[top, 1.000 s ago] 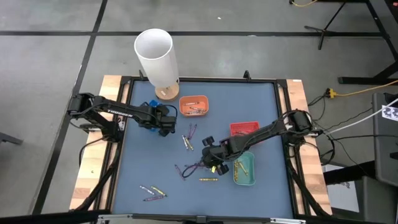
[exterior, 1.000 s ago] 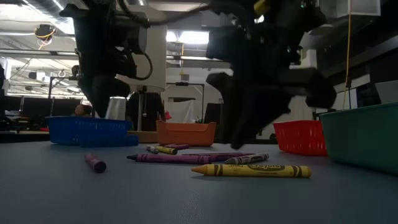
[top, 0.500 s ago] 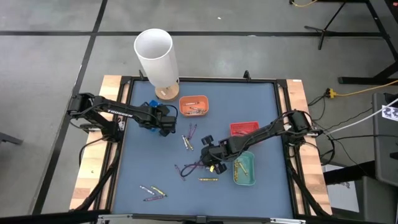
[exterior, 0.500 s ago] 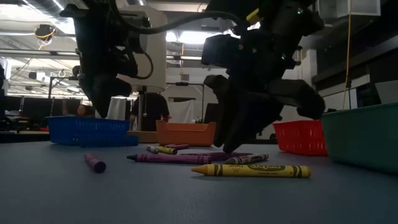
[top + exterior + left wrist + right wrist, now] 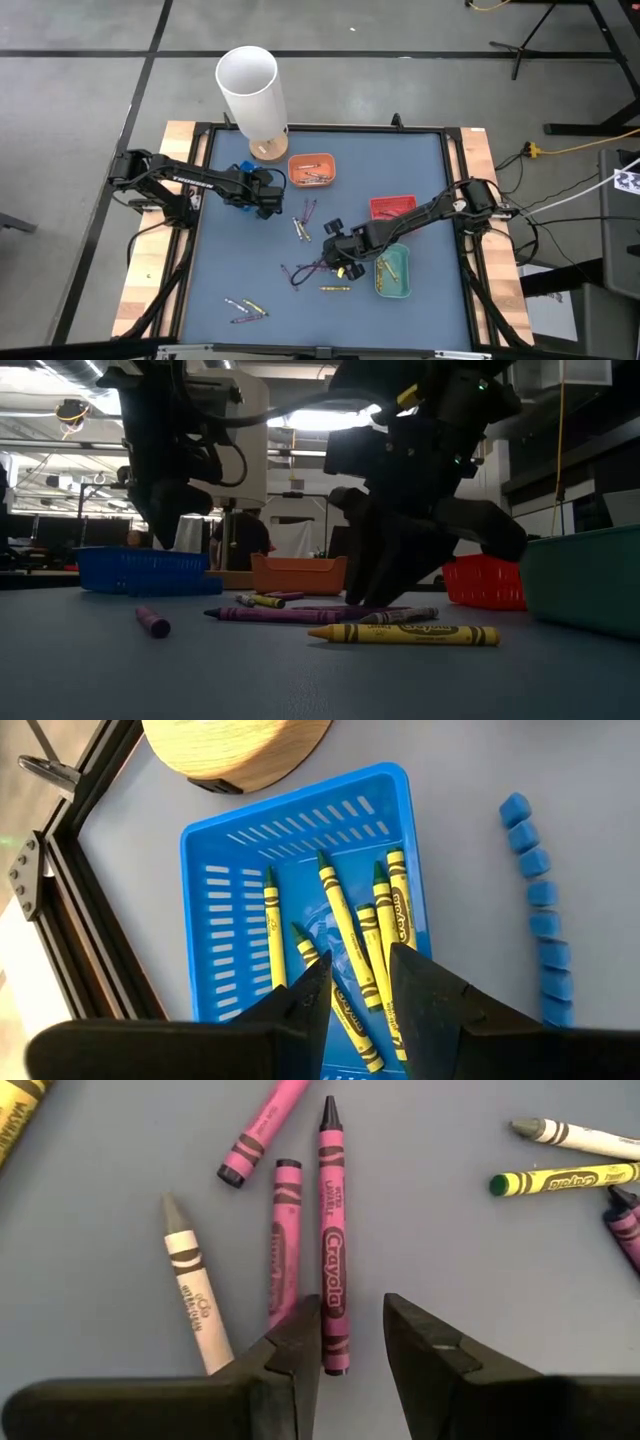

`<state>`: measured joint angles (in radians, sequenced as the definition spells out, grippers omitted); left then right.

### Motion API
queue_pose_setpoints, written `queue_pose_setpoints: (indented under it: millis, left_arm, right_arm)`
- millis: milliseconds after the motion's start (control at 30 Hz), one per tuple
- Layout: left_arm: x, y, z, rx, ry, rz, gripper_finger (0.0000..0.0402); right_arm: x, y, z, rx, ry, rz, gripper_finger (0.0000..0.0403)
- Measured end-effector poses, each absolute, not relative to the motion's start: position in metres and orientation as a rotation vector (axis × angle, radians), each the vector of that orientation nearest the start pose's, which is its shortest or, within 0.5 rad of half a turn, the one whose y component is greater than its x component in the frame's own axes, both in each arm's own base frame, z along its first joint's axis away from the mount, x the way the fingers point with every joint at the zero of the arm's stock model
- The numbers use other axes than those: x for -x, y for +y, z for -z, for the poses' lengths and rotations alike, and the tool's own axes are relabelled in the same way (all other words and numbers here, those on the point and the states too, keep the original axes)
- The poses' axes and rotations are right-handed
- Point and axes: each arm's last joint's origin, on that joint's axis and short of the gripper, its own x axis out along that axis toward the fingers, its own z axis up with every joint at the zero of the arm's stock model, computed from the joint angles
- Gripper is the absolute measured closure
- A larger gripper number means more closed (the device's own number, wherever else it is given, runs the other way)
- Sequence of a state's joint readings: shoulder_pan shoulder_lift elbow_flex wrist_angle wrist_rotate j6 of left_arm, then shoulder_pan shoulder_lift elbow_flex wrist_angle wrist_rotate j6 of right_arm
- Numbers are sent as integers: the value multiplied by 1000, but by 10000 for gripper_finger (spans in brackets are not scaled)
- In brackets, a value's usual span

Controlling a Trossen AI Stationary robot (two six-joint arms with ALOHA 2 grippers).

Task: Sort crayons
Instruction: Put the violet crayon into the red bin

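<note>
Yellow crayons (image 5: 345,935) with green tips and black lettering lie in a bright blue slotted tray (image 5: 225,880) on a slate-blue table (image 5: 400,170). Magenta crayons (image 5: 332,1230) with black bands and a pale grey-white crayon (image 5: 195,1295) with grey stripes show against the same blue surface. An orange tray stands beside a white cylinder (image 5: 251,90) on a tan wooden base, a red tray and a teal-green tray farther off.
</note>
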<state>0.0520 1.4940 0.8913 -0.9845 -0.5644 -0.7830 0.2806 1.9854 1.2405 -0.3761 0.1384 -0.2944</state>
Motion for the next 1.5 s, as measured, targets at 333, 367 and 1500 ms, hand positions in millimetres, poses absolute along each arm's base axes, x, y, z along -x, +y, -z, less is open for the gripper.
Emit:
queue_pose_setpoints:
  millis: [333, 367, 1500]
  left_arm:
    - [-233, 28, -185, 197, 1244, -1029, 314]
    - [-233, 28, -185, 198, 1244, -1029, 314]
    - [-237, 28, -185, 212, 1209, -1023, 314]
  right_arm:
    - [-376, 104, -134, 501, 1082, -286, 292]
    - [-376, 104, -133, 502, 1083, -287, 292]
    - [-368, 102, -143, 495, 1132, -313, 394]
